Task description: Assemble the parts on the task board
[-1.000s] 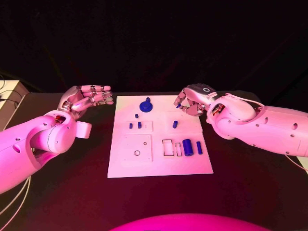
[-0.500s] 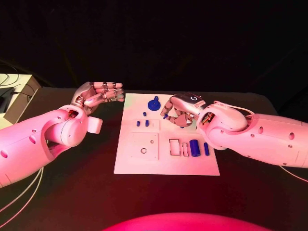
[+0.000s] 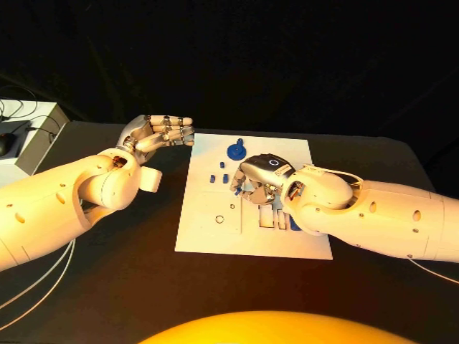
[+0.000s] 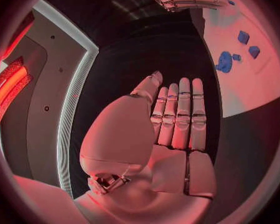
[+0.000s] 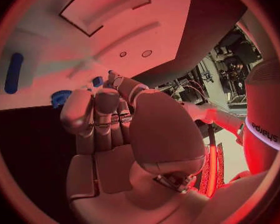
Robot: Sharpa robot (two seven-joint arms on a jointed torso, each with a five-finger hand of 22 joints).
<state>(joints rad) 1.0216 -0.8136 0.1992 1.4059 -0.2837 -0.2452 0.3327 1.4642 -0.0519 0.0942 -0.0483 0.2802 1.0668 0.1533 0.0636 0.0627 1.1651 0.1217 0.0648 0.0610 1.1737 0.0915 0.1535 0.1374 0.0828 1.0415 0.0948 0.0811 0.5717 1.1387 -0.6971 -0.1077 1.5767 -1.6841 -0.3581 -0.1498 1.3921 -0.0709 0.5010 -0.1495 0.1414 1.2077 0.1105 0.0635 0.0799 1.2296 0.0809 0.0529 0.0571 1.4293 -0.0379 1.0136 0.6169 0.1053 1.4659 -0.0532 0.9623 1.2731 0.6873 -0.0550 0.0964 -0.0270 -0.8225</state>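
The black table [image 3: 105,287] carries the white task board [image 3: 214,236] at its middle, and both white arms reach in toward it. The right arm [image 3: 395,218] lies across the near right part of the board, its right hand [image 3: 255,179] low over the board's centre. The left arm [image 3: 54,204] stays off the board's left side, with the left hand [image 3: 159,132] raised beside the board's far left corner, holding nothing, its fingers [image 4: 177,119] straight and close together, thumb apart.

In the right wrist view the right hand's fingers [image 5: 93,112] are curled in toward the palm. A small blue peg shows between their tips.

On the board, the blue gear-like part [image 3: 236,152] stands near the far edge, clear of both hands. Small blue pegs [image 3: 221,178] lie just left of the right hand. A long blue cylinder [image 5: 13,72] lies on the board in the right wrist view, well apart from the fingertips. Near it are a framed rectangular recess [image 5: 105,7] and two small round holes [image 5: 146,53].

Judged from this, the step in hand is the right hand's carrying of the small peg across the board. The next move calls for bringing the held peg over its hole and lowering it in
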